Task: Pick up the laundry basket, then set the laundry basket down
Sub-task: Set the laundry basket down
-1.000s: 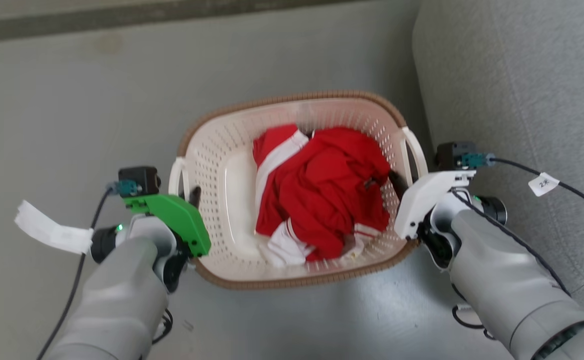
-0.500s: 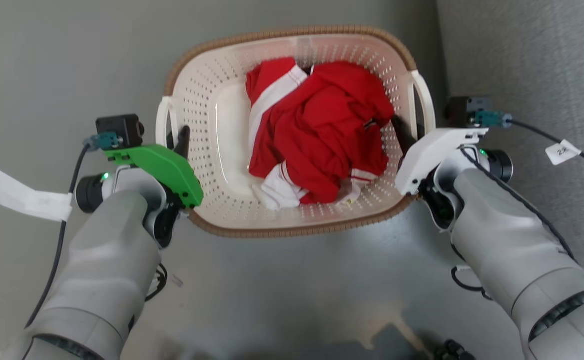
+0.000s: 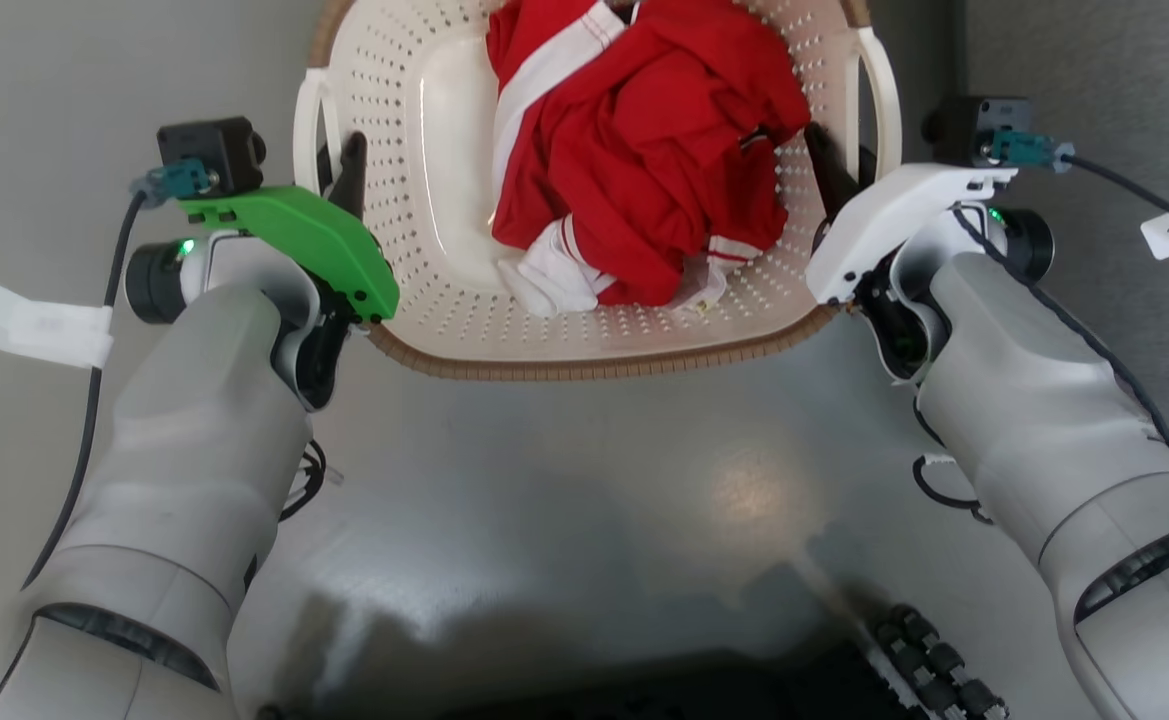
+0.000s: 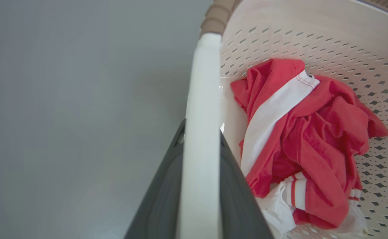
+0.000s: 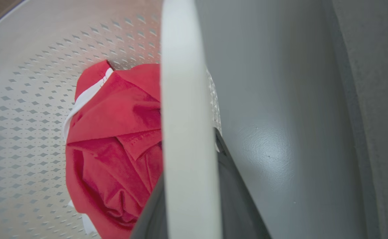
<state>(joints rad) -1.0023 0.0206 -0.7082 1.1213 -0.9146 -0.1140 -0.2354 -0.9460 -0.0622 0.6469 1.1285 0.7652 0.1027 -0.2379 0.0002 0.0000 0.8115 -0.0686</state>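
Note:
The laundry basket (image 3: 584, 362), cream perforated plastic with a brown woven-look rim, hangs between my arms at the top of the head view; its far end is cut off. A crumpled red and white garment (image 3: 644, 150) lies inside. My left gripper (image 3: 336, 165) is shut on the left white loop handle (image 4: 202, 99), one dark finger on each side of it. My right gripper (image 3: 844, 160) is shut on the right loop handle (image 5: 184, 99) in the same way. The garment (image 4: 306, 139) (image 5: 114, 139) shows in both wrist views.
A grey upholstered seat (image 3: 1094, 80) stands close to the basket's right side. Smooth grey floor (image 3: 594, 500) lies below and to the left. The dark base of my body (image 3: 744, 680) fills the bottom edge. A white tag (image 3: 24, 320) hangs from the left cable.
The basket and both grippers have climbed the head view and look larger. The camera has also tipped down, bringing my dark base into the bottom edge. Both grips are unchanged.

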